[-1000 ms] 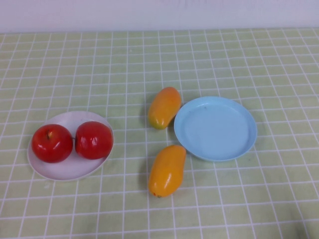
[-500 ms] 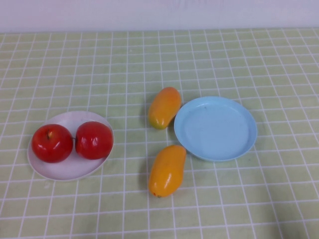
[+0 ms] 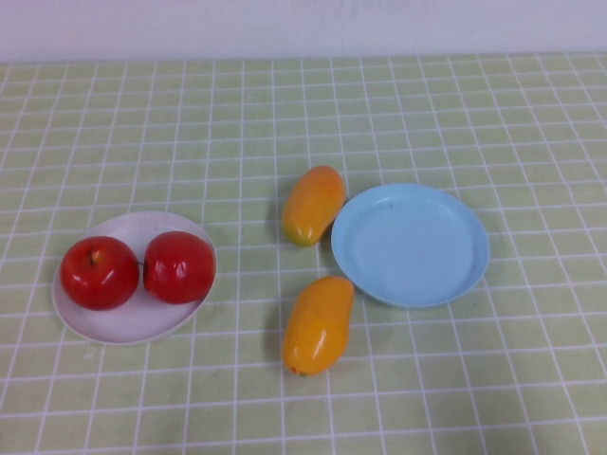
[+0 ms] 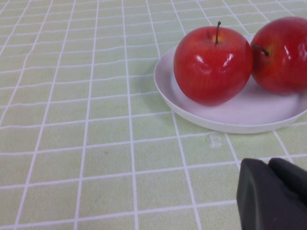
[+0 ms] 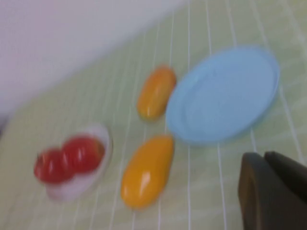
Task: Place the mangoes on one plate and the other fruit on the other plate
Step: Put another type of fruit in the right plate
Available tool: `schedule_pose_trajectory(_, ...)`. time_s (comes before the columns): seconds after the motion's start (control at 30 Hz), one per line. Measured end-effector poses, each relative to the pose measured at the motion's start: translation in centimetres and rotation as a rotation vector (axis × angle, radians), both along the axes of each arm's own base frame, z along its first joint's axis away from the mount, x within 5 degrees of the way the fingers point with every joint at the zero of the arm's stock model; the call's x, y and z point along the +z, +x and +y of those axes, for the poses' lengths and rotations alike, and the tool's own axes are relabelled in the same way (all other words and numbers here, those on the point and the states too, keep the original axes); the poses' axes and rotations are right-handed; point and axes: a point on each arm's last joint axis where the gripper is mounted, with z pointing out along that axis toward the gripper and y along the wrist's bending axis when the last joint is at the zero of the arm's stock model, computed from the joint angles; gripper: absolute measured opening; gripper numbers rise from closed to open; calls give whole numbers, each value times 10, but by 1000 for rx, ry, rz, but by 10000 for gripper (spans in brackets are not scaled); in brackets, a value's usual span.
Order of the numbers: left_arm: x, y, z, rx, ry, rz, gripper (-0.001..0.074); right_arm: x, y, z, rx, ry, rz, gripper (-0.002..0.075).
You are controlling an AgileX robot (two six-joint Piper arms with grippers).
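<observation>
Two red apples (image 3: 100, 272) (image 3: 178, 266) sit side by side on the white plate (image 3: 133, 327) at the left. The light blue plate (image 3: 410, 245) right of centre holds nothing. One mango (image 3: 313, 204) lies on the cloth against its far-left rim, the other mango (image 3: 319, 323) at its near-left rim. Neither arm shows in the high view. In the left wrist view my left gripper (image 4: 271, 165) is shut and empty, low over the cloth just short of the white plate (image 4: 240, 117) and the apples (image 4: 213, 64). My right gripper (image 5: 266, 158) is shut and empty, raised near the blue plate (image 5: 223, 96).
A green checked tablecloth (image 3: 285, 104) covers the whole table, with a pale wall (image 3: 303, 24) along the far edge. Open cloth lies behind, in front of and to the right of the plates.
A dark patch at the high view's bottom right corner has shrunk and gone from view. Fruit and plates have not moved.
</observation>
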Motion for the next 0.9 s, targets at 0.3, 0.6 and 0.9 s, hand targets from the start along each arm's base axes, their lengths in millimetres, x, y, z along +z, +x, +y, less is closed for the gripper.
schedule_pose_trajectory(0.3, 0, 0, 0, 0, 0, 0, 3, 29, 45, 12, 251, -204, 386, -17)
schedule_pose_trajectory(0.6, 0, 0, 0, 0, 1, 0, 3, 22, 92, 11, 328, -312, 615, -16)
schedule_pose_trajectory(0.9, 0, 0, 0, 0, 1, 0, 3, 24, 122, 63, 480, -462, 625, -16)
